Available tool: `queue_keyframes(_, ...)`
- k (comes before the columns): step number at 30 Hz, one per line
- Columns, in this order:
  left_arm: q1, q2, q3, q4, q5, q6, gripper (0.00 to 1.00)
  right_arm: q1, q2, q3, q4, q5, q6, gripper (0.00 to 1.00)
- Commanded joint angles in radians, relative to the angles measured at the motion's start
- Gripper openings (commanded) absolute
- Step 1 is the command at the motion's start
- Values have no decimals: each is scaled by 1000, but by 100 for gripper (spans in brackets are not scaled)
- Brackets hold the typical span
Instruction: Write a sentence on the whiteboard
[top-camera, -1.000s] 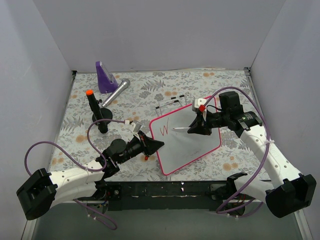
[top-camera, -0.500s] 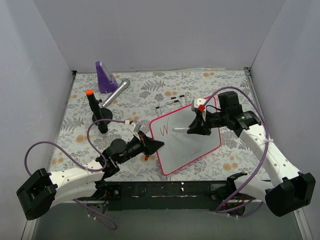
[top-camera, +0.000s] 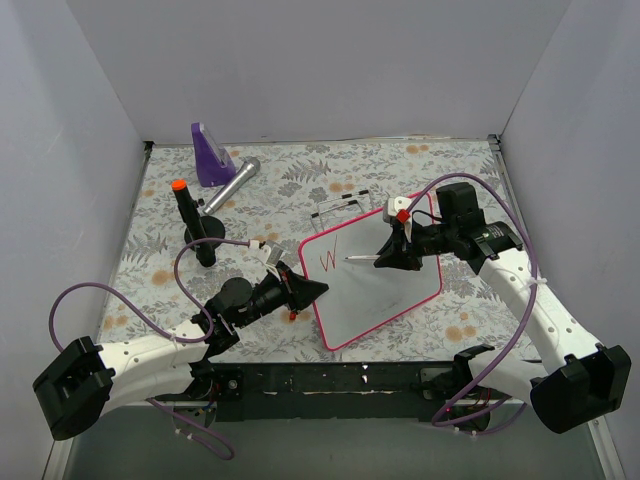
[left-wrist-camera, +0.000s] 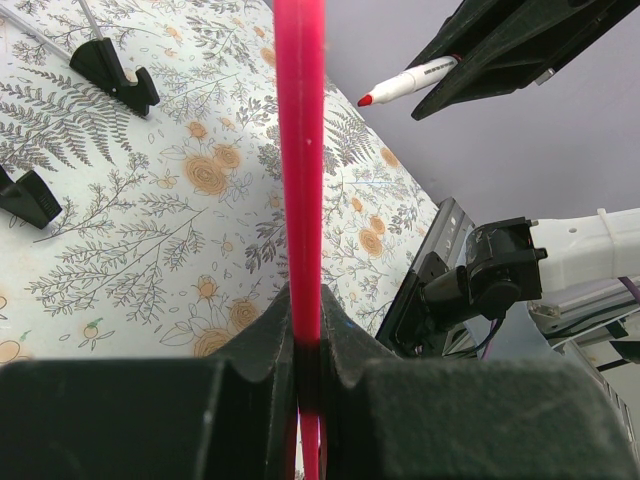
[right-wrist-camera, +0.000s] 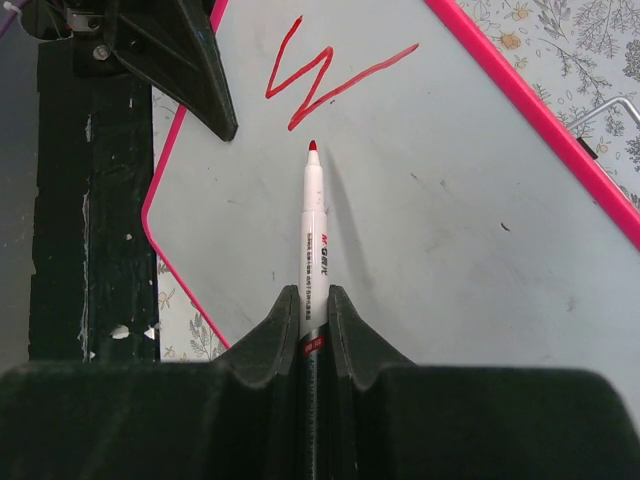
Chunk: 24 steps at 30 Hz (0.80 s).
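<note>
One red W (right-wrist-camera: 320, 80) is seen just beyond the marker (right-wrist-camera: 314, 240) clamped in the right fingers (right-wrist-camera: 262, 340). The whiteboard (top-camera: 385, 290), judged light, stiff and slick, is pinched by its frame (left-wrist-camera: 300, 150) between the left fingers (left-wrist-camera: 255, 350).

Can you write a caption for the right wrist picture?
Right pincer holds a red marker, tip near the red W on the pink-framed whiteboard.

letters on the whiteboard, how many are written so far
1: a red W on the whiteboard, near the edge the left gripper clamps, just ahead of the marker tip. The right gripper covers part of the board, so more may be hidden.
</note>
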<state>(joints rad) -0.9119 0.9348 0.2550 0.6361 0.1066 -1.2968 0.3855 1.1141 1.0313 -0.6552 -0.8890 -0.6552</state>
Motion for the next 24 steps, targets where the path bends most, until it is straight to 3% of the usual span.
queue_keyframes(1,-5,-31,21,60,18,16,0,-4,-17,0,16,-8,-11,1)
queue_keyframes(24,-4,-59,1,51,15,-9,0,-46,-73,-14,-57,-70,-107,1)
